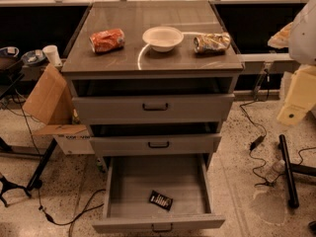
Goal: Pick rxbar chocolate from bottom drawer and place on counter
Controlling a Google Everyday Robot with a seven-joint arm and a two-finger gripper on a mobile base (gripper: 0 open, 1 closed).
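The rxbar chocolate (pixel 161 200), a small black bar with white print, lies flat on the floor of the bottom drawer (pixel 118 191), near its front middle. The bottom drawer is pulled far out. The counter (pixel 148 63) is the glossy top of the grey cabinet. My gripper (pixel 295 100) shows as a pale cream part of the arm at the right edge. It hangs well to the right of the cabinet, above the counter's height, touching nothing.
On the counter stand an orange snack bag (pixel 107 40), a white bowl (pixel 163 37) and a gold-silver snack bag (pixel 212 42). The two upper drawers (pixel 154 107) are slightly open. A cardboard box (pixel 47 95) leans at the left. Cables and black stand legs (pixel 289 172) lie on the floor.
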